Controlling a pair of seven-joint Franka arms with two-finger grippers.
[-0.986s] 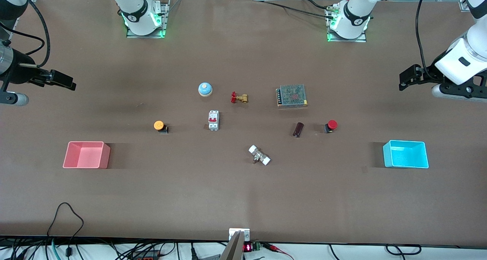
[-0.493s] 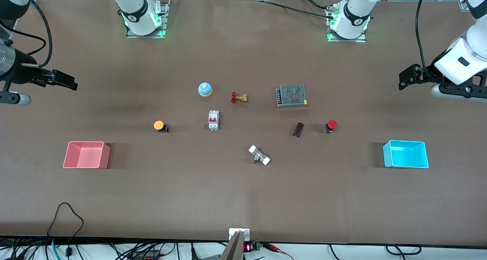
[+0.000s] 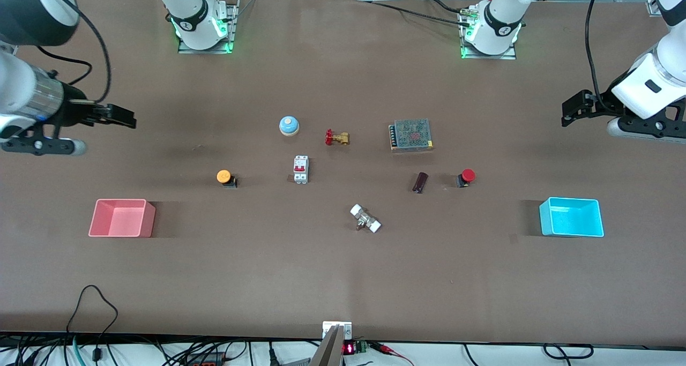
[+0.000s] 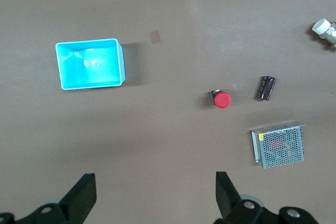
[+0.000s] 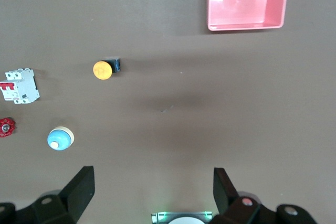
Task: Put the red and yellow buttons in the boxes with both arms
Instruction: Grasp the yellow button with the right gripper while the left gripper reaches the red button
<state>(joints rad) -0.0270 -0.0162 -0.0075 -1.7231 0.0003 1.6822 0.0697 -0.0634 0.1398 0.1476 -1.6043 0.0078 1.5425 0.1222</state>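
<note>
The yellow button (image 3: 224,177) stands on the table between the pink box (image 3: 121,217) and a white breaker; it also shows in the right wrist view (image 5: 103,70), as does the pink box (image 5: 247,1). The red button (image 3: 467,176) stands farther from the front camera than the cyan box (image 3: 571,217); both show in the left wrist view, the button (image 4: 221,99) and the box (image 4: 90,63). My right gripper (image 3: 126,121) is open and empty, high over the table at the right arm's end. My left gripper (image 3: 569,113) is open and empty, high over the left arm's end.
Mid-table stand a blue dome bell (image 3: 289,125), a brass valve with a red handle (image 3: 336,137), a grey mesh-topped box (image 3: 411,134), a white breaker (image 3: 300,169), a dark cylinder (image 3: 420,182) and a white-ended fitting (image 3: 365,218).
My right gripper has moved toward the middle of the table, closer to the yellow button. The left arm has not moved. Nothing on the table has shifted.
</note>
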